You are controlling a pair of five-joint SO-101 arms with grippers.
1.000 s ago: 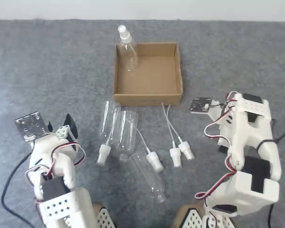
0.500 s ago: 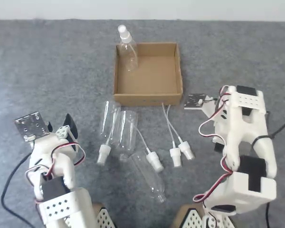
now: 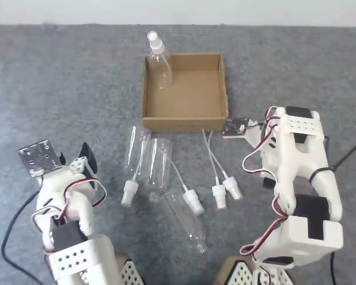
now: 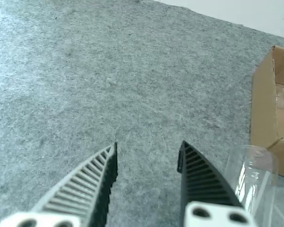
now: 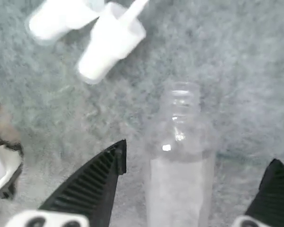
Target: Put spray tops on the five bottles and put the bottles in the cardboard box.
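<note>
My right gripper is spread wide around an uncapped clear bottle, two loose spray tops just beyond its neck, while my left gripper hangs, jaws apart, over grey carpet.

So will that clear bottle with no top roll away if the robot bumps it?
Probably: the open bottle is round and lies on its side, so a nudge could roll it, though the fuzzy mat may slow it. It looks empty and thin, so likely light.
</note>
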